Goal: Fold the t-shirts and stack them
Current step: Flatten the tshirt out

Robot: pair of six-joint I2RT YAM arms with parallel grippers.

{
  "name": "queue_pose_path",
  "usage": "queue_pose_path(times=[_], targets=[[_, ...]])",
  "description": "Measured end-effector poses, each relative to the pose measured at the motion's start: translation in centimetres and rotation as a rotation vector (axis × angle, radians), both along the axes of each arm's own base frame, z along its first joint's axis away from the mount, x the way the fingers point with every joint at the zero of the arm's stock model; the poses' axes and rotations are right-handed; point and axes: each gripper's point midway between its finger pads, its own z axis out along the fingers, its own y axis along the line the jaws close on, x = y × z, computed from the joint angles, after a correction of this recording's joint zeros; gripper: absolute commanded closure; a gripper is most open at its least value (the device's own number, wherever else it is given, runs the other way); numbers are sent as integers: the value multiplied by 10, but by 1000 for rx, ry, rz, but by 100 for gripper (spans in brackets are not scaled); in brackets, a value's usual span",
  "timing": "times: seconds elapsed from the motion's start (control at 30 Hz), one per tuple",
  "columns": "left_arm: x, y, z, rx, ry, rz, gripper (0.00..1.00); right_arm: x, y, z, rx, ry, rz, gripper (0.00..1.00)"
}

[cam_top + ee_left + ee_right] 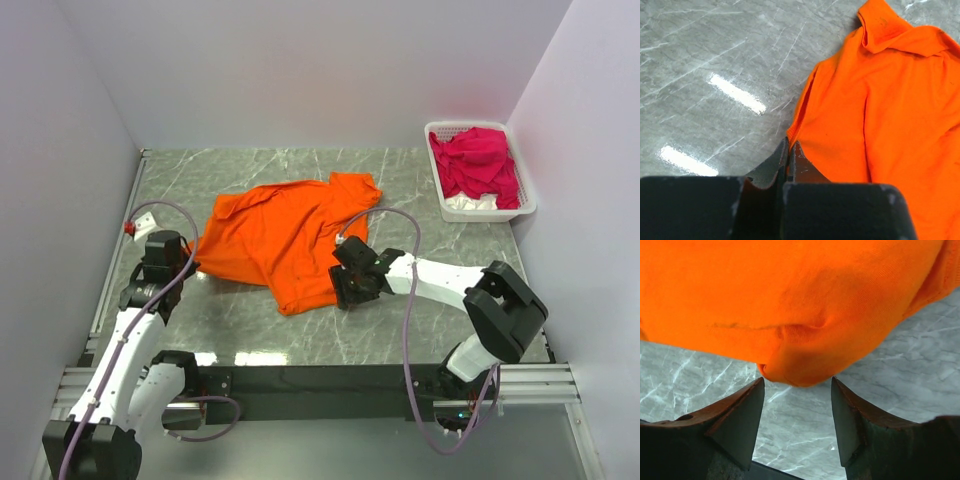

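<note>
- Pinching the near edge of the orange t-shirt (880,115), my left gripper (788,150) has its jaws pressed together. The rest of the cloth spreads ahead and to the right of its tips.
- My right gripper (797,390) has its jaws apart and holds nothing. A rounded fold of the same shirt sits just ahead of the tips, centred on the gap but not yet between the fingers.
- From above, the shirt lies rumpled on the table (400,335) between my two grippers, its longer run slanting away from both.
- I judge the coming move depends on that fold. It is straight ahead of the right gripper, which is the nearer arm, so a short forward reach should do.
- Magenta-pink t-shirts (480,165) are heaped in a white basket (528,205), well beyond my right gripper.
</note>
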Motion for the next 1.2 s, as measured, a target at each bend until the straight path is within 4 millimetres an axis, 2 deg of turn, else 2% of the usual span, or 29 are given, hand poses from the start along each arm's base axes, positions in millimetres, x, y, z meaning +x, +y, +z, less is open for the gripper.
queue_pose_path(times=[0.07,0.2,0.23,0.37,0.47,0.57,0.63,0.67,0.7,0.73,0.77,0.8,0.87,0.93,1.1,1.2], targets=[[1,0,-2,5,10,-4,99,0,1,-2,-3,6,-9,45],[1,0,-5,8,22,-2,99,9,5,3,-2,-16,-23,95],[1,1,-5,11,21,1,99,14,6,7,-3,-32,-25,99],[-1,6,-1,23,5,22,99,31,2,27,-49,-89,-50,100],[-3,9,4,32,-10,40,99,53,-4,61,-85,-124,-65,100],[-4,11,4,38,-11,48,99,100,-6,111,-83,-179,-113,100],[-4,11,3,39,-6,48,99,134,-3,135,-76,-207,-140,95],[-4,11,3,39,-6,48,99,153,1,145,-65,-228,-152,93],[-4,11,3,39,-5,47,99,171,4,150,-58,-243,-165,81],[-4,11,3,39,-5,47,99,186,6,150,-57,-250,-175,75],[-4,11,3,39,-5,46,99,199,8,150,-57,-259,-185,64],[-4,11,3,39,-4,46,99,207,9,146,-55,-261,-191,59],[-4,11,2,39,-1,44,99,210,11,136,-55,-253,-180,52],[-4,10,1,38,4,41,99,204,15,124,-32,-245,-167,51],[-4,9,0,36,9,38,99,159,-3,93,1,-199,-158,60],[-4,9,0,33,9,34,99,140,-10,84,38,-181,-158,63]])
